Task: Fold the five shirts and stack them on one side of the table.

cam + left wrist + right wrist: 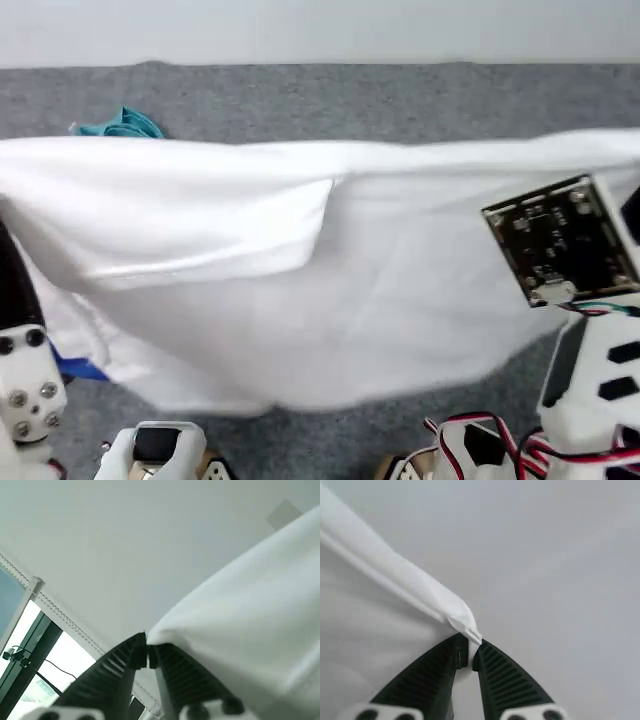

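**Tally: three pieces of cloth, two pincers, two arms**

Shirts that can be told as such: one, the white shirt [400, 300].

Other cloth comes to two pieces. One is a bunched teal garment [122, 124]. The other is a blue scrap [80, 368] showing under the white shirt's edge. Whether either of these is a shirt cannot be told.

There are two pincers, the left pincer [146, 652] and the right pincer [469, 652]. Each has two black ribbed jaws, making four in all.

The high view shows two arms, one arm [25, 385] and a second arm [600, 390]. It also shows one bare circuit board [565, 240], one bundle of red, white and black wires [470, 425], and one grey surface [400, 95].
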Controlling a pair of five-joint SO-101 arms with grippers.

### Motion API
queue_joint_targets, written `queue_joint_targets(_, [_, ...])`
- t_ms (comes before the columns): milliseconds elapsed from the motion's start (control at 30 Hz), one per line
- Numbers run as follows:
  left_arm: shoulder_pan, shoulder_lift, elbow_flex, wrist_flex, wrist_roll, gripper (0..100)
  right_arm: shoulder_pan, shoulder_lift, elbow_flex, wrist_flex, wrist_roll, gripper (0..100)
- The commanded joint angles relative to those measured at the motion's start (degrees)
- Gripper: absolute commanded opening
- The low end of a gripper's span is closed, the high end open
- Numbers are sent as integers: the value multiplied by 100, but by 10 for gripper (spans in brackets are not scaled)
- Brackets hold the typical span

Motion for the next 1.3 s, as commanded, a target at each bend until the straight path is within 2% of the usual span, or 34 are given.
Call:
queue_joint_targets(0, [-44, 185, 400, 519, -70, 6, 119, 224, 334, 497, 202, 10])
queue_joint_targets(100, [-35, 334, 1385, 1037, -35, 6, 66, 418, 1213, 602, 220, 10])
queue_joint_targets(233, [-26, 571, 3125, 651, -35, 6, -418, 725, 2514, 330, 193, 10])
queue_joint_targets(333, [-18, 791, 4286, -352, -26, 6, -778, 954, 3481, -382, 185, 10])
queue_joint_targets(467, [-26, 1152, 5455, -2048, -26, 6, -971, 1244, 4571, -2018, -62, 10])
queue_joint_targets(600, [-26, 1688, 6062, -3508, -26, 6, -1130, 1578, 5143, -3459, -70, 10])
queue_joint_targets(700, [-26, 2092, 6123, -3991, -26, 6, -1262, 1859, 5257, -3873, -70, 10])
queue_joint_targets(900, [387, 2400, 6149, -3859, 0, 6, -1376, 2158, 5468, -3855, -79, 10])
queue_joint_targets(1133, [1512, 3262, 6114, -3051, 1099, 9, -1341, 2149, 6040, -3855, -88, 10])
queue_joint_targets(1267, [1934, 3921, 6114, -2673, 1521, 86, -1253, 2149, 6189, -3846, -88, 10])
